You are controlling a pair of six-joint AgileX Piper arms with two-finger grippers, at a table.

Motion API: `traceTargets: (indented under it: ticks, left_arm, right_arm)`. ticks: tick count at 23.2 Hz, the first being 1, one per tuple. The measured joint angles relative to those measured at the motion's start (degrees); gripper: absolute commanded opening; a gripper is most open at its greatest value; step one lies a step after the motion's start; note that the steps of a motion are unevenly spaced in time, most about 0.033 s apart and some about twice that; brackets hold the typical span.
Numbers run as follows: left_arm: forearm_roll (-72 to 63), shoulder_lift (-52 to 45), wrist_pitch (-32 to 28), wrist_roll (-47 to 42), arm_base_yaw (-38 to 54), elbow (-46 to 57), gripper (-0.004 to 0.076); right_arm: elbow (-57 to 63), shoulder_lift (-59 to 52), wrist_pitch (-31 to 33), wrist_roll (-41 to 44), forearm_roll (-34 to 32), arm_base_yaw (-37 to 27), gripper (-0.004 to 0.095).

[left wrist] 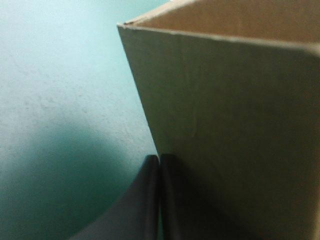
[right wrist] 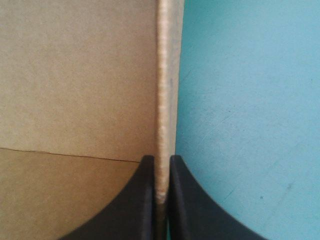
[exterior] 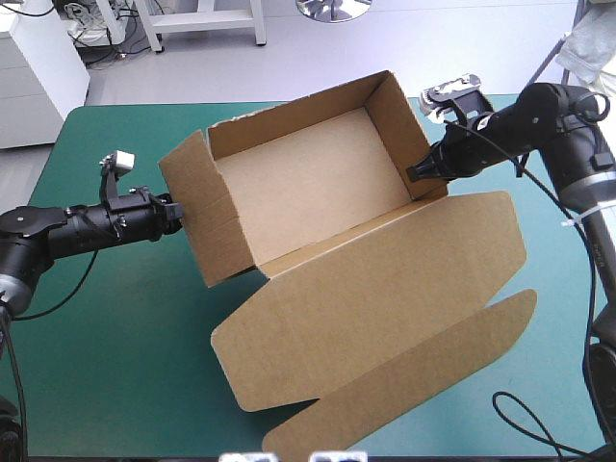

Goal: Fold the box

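On the teal-green table, the brown box sits in the middle as an open tray, lid flat.
It looks light and stiff but bendy, so thin wall edges are good places to hold. The right gripper reaches in from above and pinches the right wall's edge. The left gripper, fingers pressed together, lies level against the left flap's outside.

The setting was a robotics laboratory. Two robot arms, the left arm and the right arm, were stationed at a table with a teal-green cover. Beyond the table's far edge were a plain grey floor, a white cabinet, the white legs of a bench frame, loose cables and a chrome pedestal base.
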Motion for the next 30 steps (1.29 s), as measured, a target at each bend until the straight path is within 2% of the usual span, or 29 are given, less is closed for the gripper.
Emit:
traceTargets:
  ticks: [11,16,19,23,25,27,29,30]
  left_arm:
    - [11.5,-9.1,-11.2,-13.1,-1.8,0.0,-0.0011]
    - [15.0,-10.7,-16.7,-17.8,-8.6,0.0,-0.0011]
    - [15.0,-10.7,-21.1,-19.4,-12.9,0.0,-0.0011]
    - [15.0,-10.7,-24.2,-19.7,-16.2,0.0,0.0004]
    - [15.0,-10.7,-24.4,-19.7,-16.4,0.0,0.0109]
    - [15.0,-10.7,-24.4,-19.7,-16.4,0.0,0.04]
    - [15.0,-10.7,-24.6,-19.7,-16.4,0.0,0.0602]
    - [14.4,-10.7,-25.6,-19.7,-16.4,0.0,0.0631]
  right_arm:
    - [0.0,0.0,-2.6,3.8,-4.1,2.2,-0.0012]
    - [0.0,0.0,-2.7,4.0,-4.1,2.2,-0.0012]
    - [0.0,0.0,-2.7,4.1,-4.1,2.2,-0.0012]
    - [0.0,0.0,-2.7,4.2,-4.2,2.2,-0.0012]
    - [0.0,0.0,-2.5,4.2,-4.2,2.2,-0.0011]
    - [0.0,0.0,-2.2,4.4,-4.2,2.2,-0.0012]
    - [0.0,0.0,-1.6,4.5,-4.7,2.2,-0.0012]
    - [0.0,0.0,-1.5,4.6,-5.4,2.2,-0.0012]
